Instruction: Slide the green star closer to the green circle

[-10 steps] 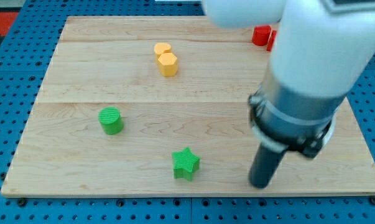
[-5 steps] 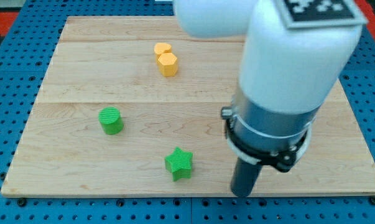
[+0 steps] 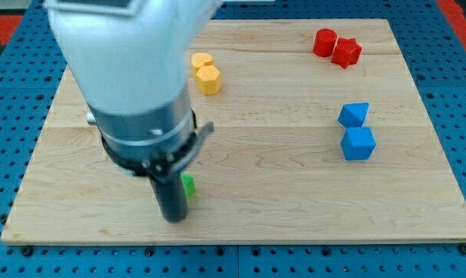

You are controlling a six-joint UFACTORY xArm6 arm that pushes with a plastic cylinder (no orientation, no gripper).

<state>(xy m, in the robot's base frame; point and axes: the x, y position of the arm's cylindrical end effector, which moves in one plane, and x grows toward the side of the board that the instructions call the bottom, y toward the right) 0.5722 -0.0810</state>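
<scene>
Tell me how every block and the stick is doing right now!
my tip: down on the board, at the green block's front side.
green block: mostly hidden behind the rod, shape unclear.
green circle: hidden.
two yellow blocks: upright, touching.
two red blocks: upright, touching.
two blue blocks: upright, close together.

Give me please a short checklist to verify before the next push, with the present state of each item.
1. My tip on the board: ok, near the view's bottom left.
2. Green block located: ok, a sliver shows just right of the rod, touching or nearly so.
3. That sliver is the green star: cannot tell, shape hidden.
4. Green circle visible: not ok, the arm covers that area.
5. Gap between star and circle: cannot tell.
6. Other blocks out of the way: ok; the yellow pair, red pair and blue pair lie far off.
</scene>
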